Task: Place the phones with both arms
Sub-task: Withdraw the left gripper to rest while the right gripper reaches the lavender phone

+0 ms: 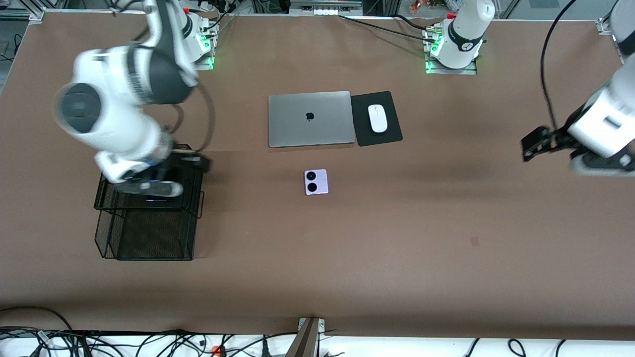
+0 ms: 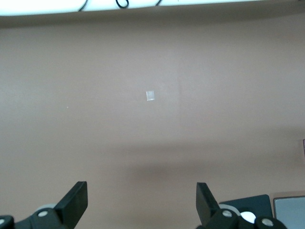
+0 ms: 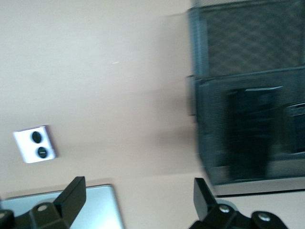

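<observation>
1. Front view: the lavender-white phone (image 1: 316, 182) lies alone mid-tabletop, nearer the camera than the grey laptop (image 1: 309, 119) and the white mouse (image 1: 377, 118) on its black pad (image 1: 376, 118). The right gripper (image 1: 191, 163) hangs over the black mesh rack (image 1: 149, 218) at the right arm's end; the arm is blurred with motion. Risk: a fast swing could clip the rack's rim and shove it.
2. Left wrist view: the left gripper (image 2: 142, 202) has its fingers wide apart, empty, over bare tabletop (image 2: 152, 119) at the left arm's end; this arm is moving. Risk: both arms heading for the one phone could collide.
3. Right wrist view: the right gripper's fingers (image 3: 74, 191) stand apart, holding nothing. Two dark slabs, probably the black phones (image 3: 252, 133), sit in the rack; the blur prevents certainty. Risk: a low approach to the lavender-white phone could skid it toward the laptop.
</observation>
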You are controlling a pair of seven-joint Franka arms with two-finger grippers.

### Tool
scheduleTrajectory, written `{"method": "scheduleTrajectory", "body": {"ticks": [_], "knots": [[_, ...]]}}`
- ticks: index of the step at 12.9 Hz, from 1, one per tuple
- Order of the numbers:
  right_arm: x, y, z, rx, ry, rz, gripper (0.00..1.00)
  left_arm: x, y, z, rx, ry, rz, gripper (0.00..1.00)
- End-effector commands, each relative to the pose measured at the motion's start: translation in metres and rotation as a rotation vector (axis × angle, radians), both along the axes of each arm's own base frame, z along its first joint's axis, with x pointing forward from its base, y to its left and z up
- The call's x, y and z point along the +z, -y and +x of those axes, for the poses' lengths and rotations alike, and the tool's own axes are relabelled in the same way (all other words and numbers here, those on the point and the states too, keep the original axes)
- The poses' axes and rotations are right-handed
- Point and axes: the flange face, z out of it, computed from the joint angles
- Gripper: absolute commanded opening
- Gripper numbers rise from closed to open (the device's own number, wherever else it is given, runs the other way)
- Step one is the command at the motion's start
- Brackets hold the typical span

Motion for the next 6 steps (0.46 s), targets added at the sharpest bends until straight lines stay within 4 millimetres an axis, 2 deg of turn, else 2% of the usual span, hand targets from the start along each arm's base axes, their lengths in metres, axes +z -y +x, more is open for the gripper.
{"method": "scheduleTrajectory", "body": {"ticks": [1, 3, 6], "knots": [[-0.031, -0.083, -0.008, -0.042, 0.042, 0.013, 1.0, -0.018, -0.014, -0.042, -0.058, 0.027, -0.009, 1.0], [-0.061, -0.147, -0.015, -0.061, 0.084, 0.021, 1.0, -0.024, -0.019, -0.038, -0.059, 0.014, -0.013, 1.0], [-0.103, -0.217, -0.029, -0.106, 0.127, 0.045, 1.0, -0.037, -0.024, -0.032, -0.053, -0.008, -0.013, 1.0]]}}
